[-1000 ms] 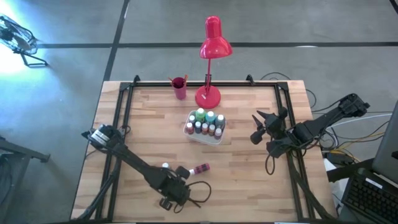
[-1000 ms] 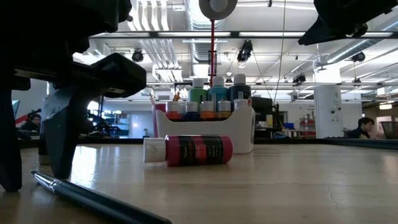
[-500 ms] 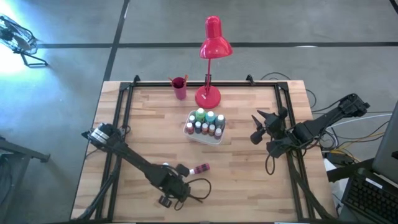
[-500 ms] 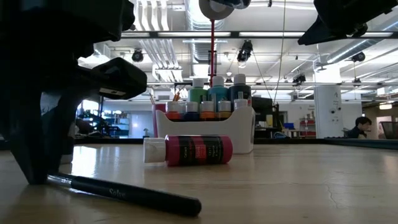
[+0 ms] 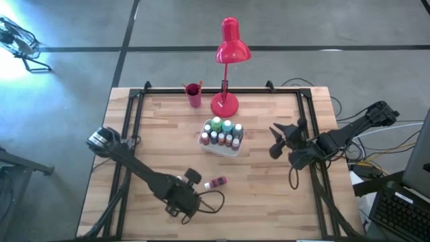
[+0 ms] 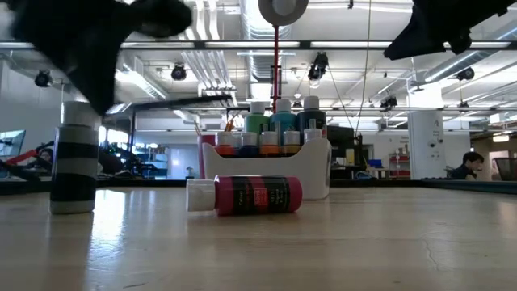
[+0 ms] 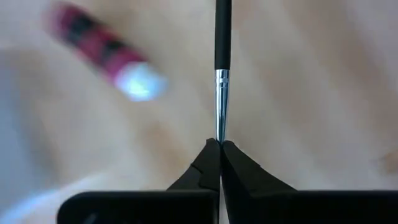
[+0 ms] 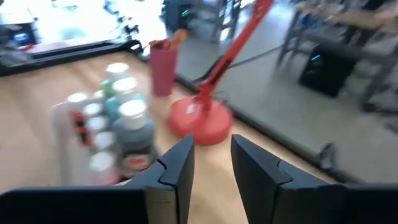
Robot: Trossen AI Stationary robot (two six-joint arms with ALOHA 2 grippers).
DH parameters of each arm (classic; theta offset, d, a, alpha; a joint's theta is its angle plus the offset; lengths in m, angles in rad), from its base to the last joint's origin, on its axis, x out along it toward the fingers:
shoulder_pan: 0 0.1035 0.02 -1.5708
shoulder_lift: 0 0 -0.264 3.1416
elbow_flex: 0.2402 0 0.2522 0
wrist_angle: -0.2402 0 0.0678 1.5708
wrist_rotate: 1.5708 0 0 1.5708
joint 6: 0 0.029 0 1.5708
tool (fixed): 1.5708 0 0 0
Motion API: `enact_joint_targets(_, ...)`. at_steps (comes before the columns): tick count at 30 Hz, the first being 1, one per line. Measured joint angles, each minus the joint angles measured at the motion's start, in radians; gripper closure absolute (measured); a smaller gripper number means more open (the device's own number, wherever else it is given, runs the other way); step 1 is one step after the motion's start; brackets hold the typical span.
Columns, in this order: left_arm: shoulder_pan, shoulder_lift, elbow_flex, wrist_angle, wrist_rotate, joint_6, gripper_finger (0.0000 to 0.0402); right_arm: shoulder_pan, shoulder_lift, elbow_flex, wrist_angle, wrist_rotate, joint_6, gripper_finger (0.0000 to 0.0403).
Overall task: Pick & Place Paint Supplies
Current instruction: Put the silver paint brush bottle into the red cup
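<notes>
My left gripper (image 7: 219, 146) is near the table's front, left of centre (image 5: 183, 196). It is shut on a thin black-handled brush (image 7: 222, 37) with a silver ferrule. The brush shows in the low view (image 6: 194, 102) as a thin dark line, raised above the table. A red paint bottle (image 5: 216, 182) with a pale cap lies on its side on the wood; it also shows in the low view (image 6: 257, 195) and the left wrist view (image 7: 93, 43). My right gripper (image 5: 277, 138) hovers at the right, open and empty (image 8: 211, 155). My left gripper pinches the brush's tip end, just past the silver ferrule (image 7: 219, 132), between its two fingertips. The brush sticks out sideways from the fingers, roughly at right angles to them. It is lifted clear of the table and about level.
A white tray (image 5: 216, 147) holds several upright paint bottles at the table's middle. A red cup (image 5: 194, 95) with brushes and a red desk lamp's base (image 5: 224, 104) stand at the far edge. A black-and-white striped cylinder (image 6: 74, 158) stands near the front left.
My left gripper has gone up and a little toward the far edge, now shut on the brush's end. The brush first lay on the table, then hung slanted with its handle end down, and is now lifted clear and about level.
</notes>
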Motion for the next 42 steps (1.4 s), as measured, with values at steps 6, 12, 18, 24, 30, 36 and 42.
enact_joint_targets(6, -0.031, -0.012, 0.093, -0.168, -0.408, 0.287, 0.0400, 0.000, -0.002, 0.000, 0.130, -0.195, -0.071, 0.0307)
enact_joint_targets(12, -0.052, -0.014, 0.104, -0.116, -1.005, 0.646, 0.0401, 0.000, -0.006, 0.000, 0.416, -0.395, -0.294, 0.0293)
enact_joint_targets(18, -0.004, -0.014, 0.094, -0.010, -1.229, 0.959, 0.0401, -0.013, -0.007, 0.000, 0.702, -0.639, -0.464, 0.0272)
enact_joint_targets(24, 0.071, -0.014, 0.097, 0.028, -1.216, 1.094, 0.0401, -0.085, -0.006, 0.000, 0.737, -0.815, -0.452, 0.0256)
enact_joint_targets(30, 0.128, -0.014, 0.109, 0.194, -1.142, 1.277, 0.0401, -0.194, 0.018, 0.000, 0.709, -0.940, -0.433, 0.0243)
enact_joint_targets(36, 0.200, -0.014, 0.106, 0.545, -0.919, 1.582, 0.0401, -0.275, 0.029, 0.000, 0.670, -1.053, -0.413, 0.0232)
enact_joint_targets(42, 0.262, -0.014, 0.106, 0.841, -0.770, 1.932, 0.0401, -0.284, -0.001, 0.000, 0.622, -1.144, -0.392, 0.0219)
